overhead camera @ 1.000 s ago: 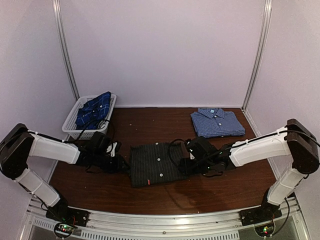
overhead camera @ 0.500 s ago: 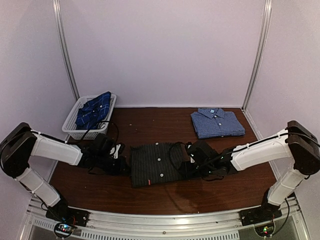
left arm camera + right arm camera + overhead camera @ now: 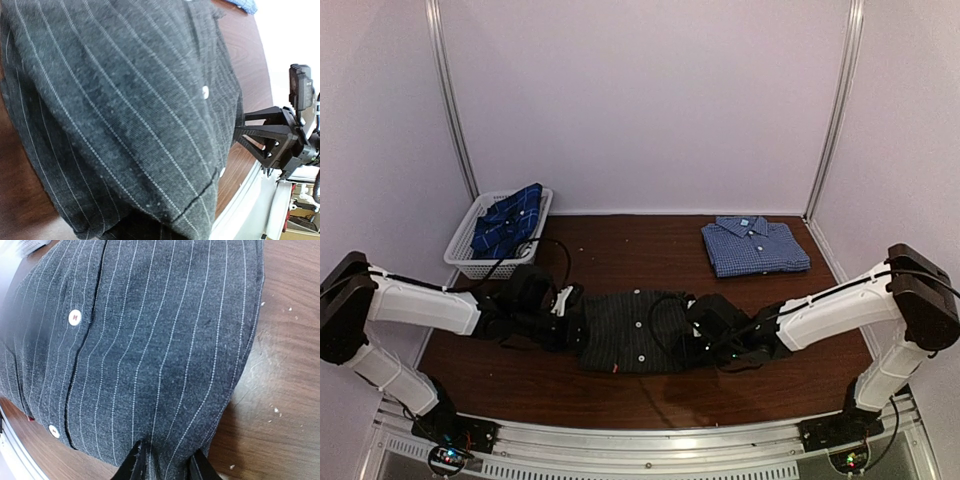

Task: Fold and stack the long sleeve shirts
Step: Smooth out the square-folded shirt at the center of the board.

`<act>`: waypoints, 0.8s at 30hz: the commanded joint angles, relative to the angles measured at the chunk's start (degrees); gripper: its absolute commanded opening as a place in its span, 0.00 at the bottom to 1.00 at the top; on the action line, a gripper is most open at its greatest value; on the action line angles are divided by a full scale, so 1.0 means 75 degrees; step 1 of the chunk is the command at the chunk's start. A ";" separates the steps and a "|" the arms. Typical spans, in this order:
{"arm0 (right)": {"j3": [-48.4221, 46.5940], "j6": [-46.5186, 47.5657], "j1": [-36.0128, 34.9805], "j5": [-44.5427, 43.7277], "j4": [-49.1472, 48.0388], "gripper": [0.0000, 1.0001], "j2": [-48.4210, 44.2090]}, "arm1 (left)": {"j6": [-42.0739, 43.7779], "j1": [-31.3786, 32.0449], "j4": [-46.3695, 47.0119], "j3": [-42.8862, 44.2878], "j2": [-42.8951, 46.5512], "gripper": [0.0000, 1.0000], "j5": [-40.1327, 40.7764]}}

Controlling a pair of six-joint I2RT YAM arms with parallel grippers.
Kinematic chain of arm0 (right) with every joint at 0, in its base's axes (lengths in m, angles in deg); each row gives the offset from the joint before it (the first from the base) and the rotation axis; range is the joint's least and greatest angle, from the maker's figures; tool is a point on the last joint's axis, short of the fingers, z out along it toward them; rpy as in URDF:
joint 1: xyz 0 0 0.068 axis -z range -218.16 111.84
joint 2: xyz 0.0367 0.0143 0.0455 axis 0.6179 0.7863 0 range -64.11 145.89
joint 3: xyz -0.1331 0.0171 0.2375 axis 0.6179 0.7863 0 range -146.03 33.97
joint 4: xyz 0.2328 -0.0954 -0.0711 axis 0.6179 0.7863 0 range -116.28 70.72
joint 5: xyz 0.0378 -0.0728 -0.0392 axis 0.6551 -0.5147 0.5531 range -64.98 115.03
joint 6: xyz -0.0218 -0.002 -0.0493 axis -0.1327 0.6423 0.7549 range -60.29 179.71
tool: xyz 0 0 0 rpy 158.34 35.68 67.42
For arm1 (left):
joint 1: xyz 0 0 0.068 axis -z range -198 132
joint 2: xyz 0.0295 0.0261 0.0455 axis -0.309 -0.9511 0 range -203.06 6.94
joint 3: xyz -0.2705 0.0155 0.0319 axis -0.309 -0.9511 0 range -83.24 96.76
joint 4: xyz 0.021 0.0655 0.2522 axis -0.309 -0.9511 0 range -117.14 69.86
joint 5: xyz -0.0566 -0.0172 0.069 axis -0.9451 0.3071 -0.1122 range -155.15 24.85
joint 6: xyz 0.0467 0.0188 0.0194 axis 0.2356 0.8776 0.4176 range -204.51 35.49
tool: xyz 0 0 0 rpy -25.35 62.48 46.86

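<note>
- The charcoal-black folded shirt with thin pale pinstripes (image 3: 635, 330) is the landmark. It lies flat on the dark brown wooden table (image 3: 620, 250), between the two grippers. Its button placket runs away from the arm bases, and its two side edges face the arms.
- The left gripper (image 3: 572, 325) is at this shirt's left edge and the right gripper (image 3: 698, 335) is at its right edge. Each arm is nearest its own side, and the two face each other across the shirt's width.
- The left gripper is clenched. Its wrist view is filled with striped cloth bunching toward the camera, so I judge it has the left edge pinched, though its fingers are out of sight there.
- The right gripper's fingertips (image 3: 132, 465) stand either side of the right hem, with puckered cloth between them. It looks to be grasping that edge.
- Both arms reach low and nearly level over the table, forearms angled inward, wrists down at cloth height.
- The next move likely depends on both edges rising together. An uneven lift could let the fold sag open in the middle.
- Far-right of the pinstriped shirt lies a folded blue-and-white fine-check shirt (image 3: 755, 245), well apart from it.
- Far-left of the pinstriped shirt, a navy plaid shirt (image 3: 507, 222) sits in a white plastic mesh basket (image 3: 460, 262).
</note>
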 commanded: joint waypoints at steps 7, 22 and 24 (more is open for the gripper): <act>-0.0206 -0.0359 -0.0398 -0.0042 -0.0185 0.28 0.0299 | -0.0259 0.0070 0.1101 -0.1174 -0.0833 0.00 -0.0689; -0.0665 -0.0257 -0.0423 -0.0610 0.0782 0.31 -0.0138 | 0.0151 0.0067 -0.0763 -0.0951 0.0771 0.37 -0.0106; -0.0804 -0.0193 -0.0434 -0.0684 0.0954 0.31 -0.0178 | 0.0152 0.0070 -0.0826 -0.1095 0.0904 0.38 -0.0135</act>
